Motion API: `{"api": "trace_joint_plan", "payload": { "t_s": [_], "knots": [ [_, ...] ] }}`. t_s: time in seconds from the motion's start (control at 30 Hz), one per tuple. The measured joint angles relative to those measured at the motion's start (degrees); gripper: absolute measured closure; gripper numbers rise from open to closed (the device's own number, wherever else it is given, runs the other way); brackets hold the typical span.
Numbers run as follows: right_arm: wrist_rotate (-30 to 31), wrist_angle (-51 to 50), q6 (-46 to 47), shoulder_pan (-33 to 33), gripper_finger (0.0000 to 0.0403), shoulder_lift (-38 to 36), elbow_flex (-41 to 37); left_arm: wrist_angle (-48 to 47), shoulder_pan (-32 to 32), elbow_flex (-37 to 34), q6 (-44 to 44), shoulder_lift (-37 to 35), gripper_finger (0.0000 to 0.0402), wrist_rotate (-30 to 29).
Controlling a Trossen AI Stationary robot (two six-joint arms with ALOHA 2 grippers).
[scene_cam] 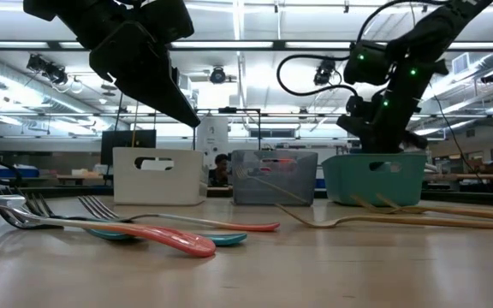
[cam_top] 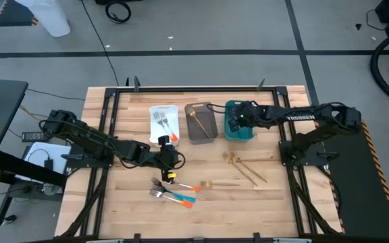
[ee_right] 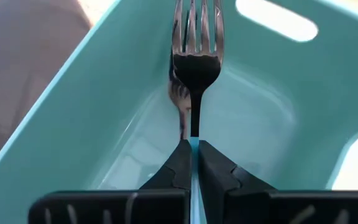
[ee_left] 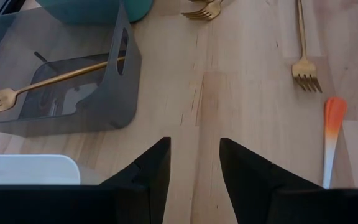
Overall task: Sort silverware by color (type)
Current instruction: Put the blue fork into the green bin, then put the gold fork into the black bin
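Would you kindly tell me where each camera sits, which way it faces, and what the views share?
High view: overhead, looking straight down at the table, both arms and the three bins.
Low view: at tabletop height, looking level across the silverware toward the room; both arms hang in from above.
Left wrist view: on the left arm, facing the grey bin; left gripper open.
Right wrist view: inside the teal bin; right gripper shut on a fork.
Shared: the teal bin appears in the high, low and right wrist views.

White bin (cam_top: 163, 115), grey bin (cam_top: 201, 123), teal bin (cam_top: 238, 129); gold forks (cam_top: 245, 167); orange-handled forks (scene_cam: 135, 231); pale wood table (cam_top: 248, 202).
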Motion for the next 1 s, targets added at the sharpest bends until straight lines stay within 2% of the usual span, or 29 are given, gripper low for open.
{"api": "trace_joint_plan", "payload": {
  "t_s": [0.13, 0.43, 0.6, 1.0],
  "knots": [
    [-3.7, 0.0, -1.4, -1.7, 0.0373, 0.0, 0.0, 0.0, 0.0, 0.0, 0.0, 0.0, 0.0255, 0.0],
    [-3.9, 0.0, -2.3, -2.5, 0.0327, 0.0, 0.0, 0.0, 0.0, 0.0, 0.0, 0.0, 0.0255, 0.0],
    [-5.9, -0.2, -4.0, -2.5, 0.0306, -0.5, 0.5, 0.0, 0.0, 0.0, 0.0, 0.0, 0.0255, 0.0],
    [-4.9, -1.2, -5.6, 2.6, 0.03, -8.0, 4.1, 0.0, 0.0, 0.0, 0.0, 0.0, 0.0255, 0.0]
  ]
}}
